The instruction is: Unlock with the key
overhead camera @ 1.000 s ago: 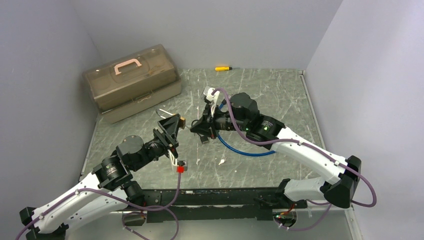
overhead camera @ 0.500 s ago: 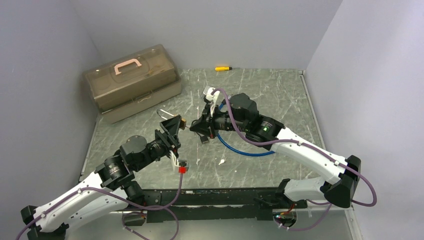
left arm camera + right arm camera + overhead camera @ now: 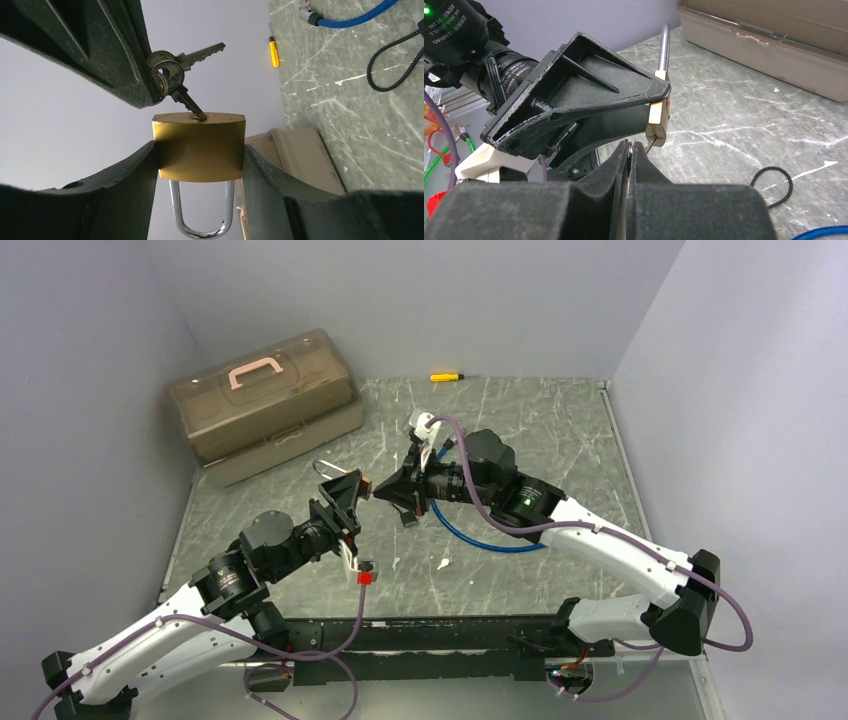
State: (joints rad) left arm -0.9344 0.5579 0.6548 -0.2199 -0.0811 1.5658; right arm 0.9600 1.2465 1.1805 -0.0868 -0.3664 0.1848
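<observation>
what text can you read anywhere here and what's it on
"DAMIAO": on the left arm's wrist motor, right wrist view.
"DAMIAO", with a cut-off line above it, seemingly "24V": on the rear motor.
keys and padlock: no readable marks.

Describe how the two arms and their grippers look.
The left arm and right arm have white links, black round joints and purple cables. The left gripper and right gripper are black with ribbed, wedge-shaped fingers. A green light glows on the right arm.
</observation>
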